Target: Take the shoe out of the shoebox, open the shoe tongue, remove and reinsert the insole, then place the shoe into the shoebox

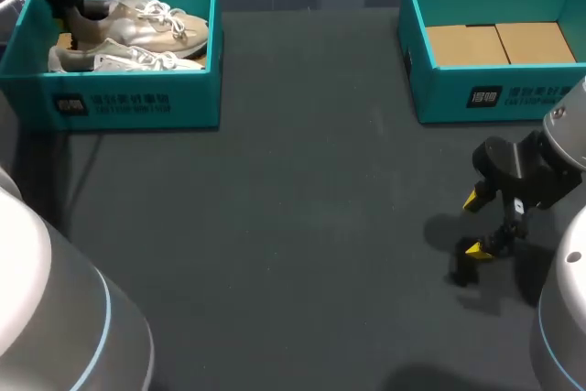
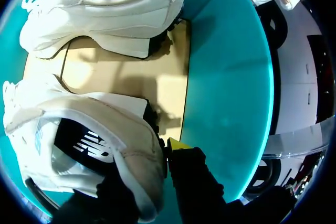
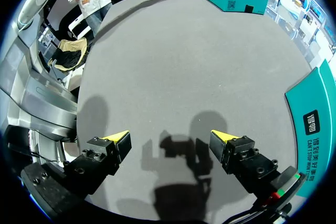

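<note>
Dark grey table (image 1: pixel 275 254) carries 2 teal shoeboxes. In the right shoebox (image 1: pixel 494 93) only a cardboard floor shows. The left shoebox (image 1: pixel 137 103) holds 2 pale sneakers lying side by side. The left gripper (image 2: pixel 152 166) reaches into this box and appears clamped on the heel collar of the farther sneaker (image 2: pixel 79 129), 1 finger inside and 1 outside, a grip suited to lifting it out. The right gripper (image 3: pixel 170 142) hangs over bare table, fingers wide apart, empty.
</note>
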